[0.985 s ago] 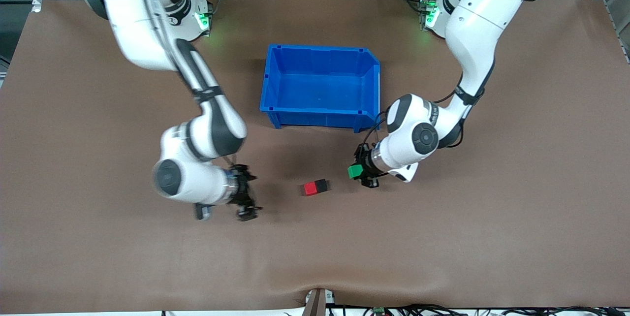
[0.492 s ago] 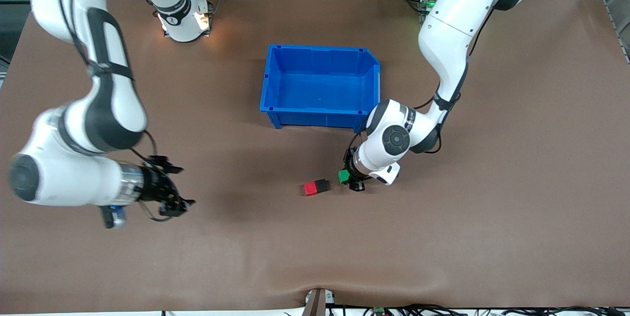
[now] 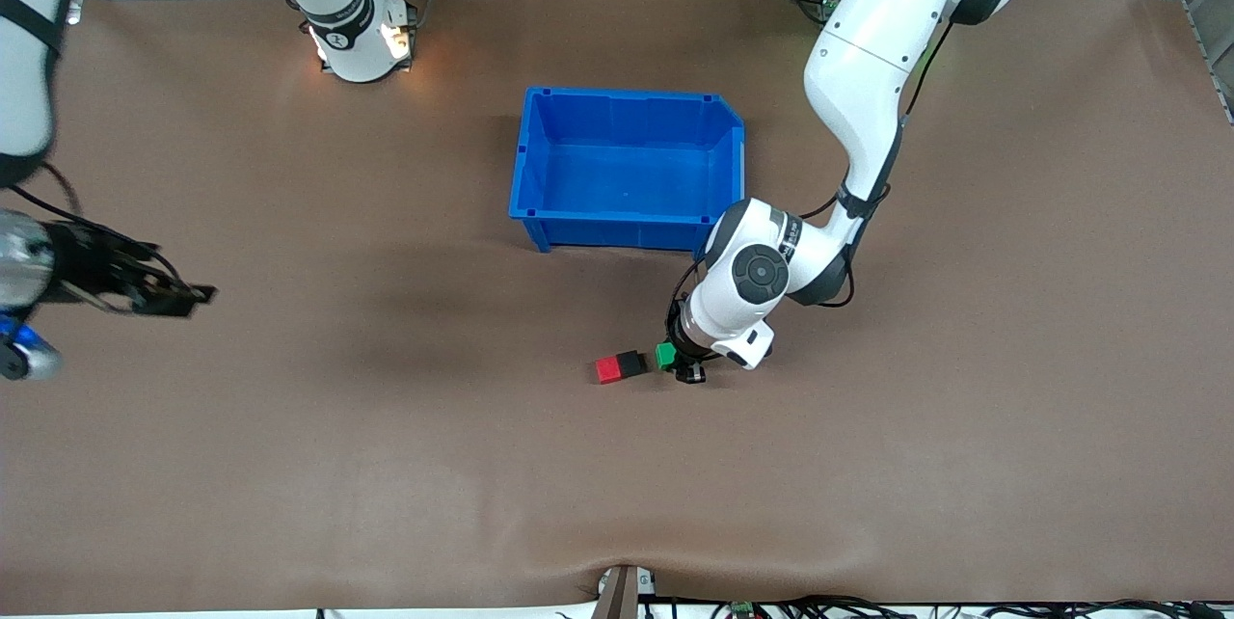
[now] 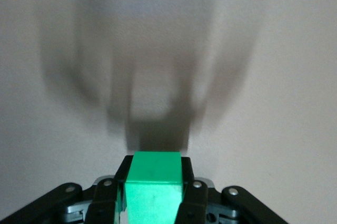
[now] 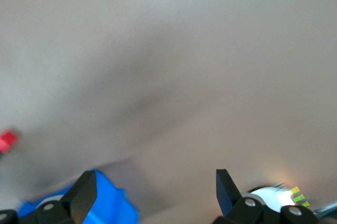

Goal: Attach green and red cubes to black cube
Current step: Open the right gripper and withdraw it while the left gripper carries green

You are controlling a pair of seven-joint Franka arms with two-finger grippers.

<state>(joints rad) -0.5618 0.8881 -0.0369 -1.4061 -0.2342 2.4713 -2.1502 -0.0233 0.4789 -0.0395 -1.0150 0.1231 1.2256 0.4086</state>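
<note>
The right gripper (image 3: pixel 178 296) is seen first, at the edge of the table (image 3: pixel 289 465) on the right arm's end, held up in the air over the bare brown surface. Its two fingers (image 5: pixel 84 195) are spread wide apart and nothing is held between them. In the right wrist view, only the brown surface is found between the fingers, with a corner of the blue bin (image 5: pixel 108 208) and the red cube (image 5: pixel 7 141) seen farther off.

The blue bin (image 3: pixel 631 219) is placed near the middle of the table, toward the edge where the robots' bases stand. Only its blue floor and walls are seen inside it.

Nearer to the front camera than the bin, the red cube (image 3: pixel 607 369) and the black cube (image 3: pixel 631 363) are lying on the table, touching each other side by side. The red one is on the side toward the right arm's end.

Just beside the black cube, on its side toward the left arm's end, the green cube (image 3: pixel 664 355) is found. It is pinched between the fingers (image 4: pixel 192 203) of the left gripper (image 3: pixel 681 361), which are pressed against its two sides. The green cube is very close to the black cube; whether the two touch cannot be told. In the left wrist view, the green cube (image 4: pixel 154 187) is seen clamped between the dark fingers, low over the surface.
</note>
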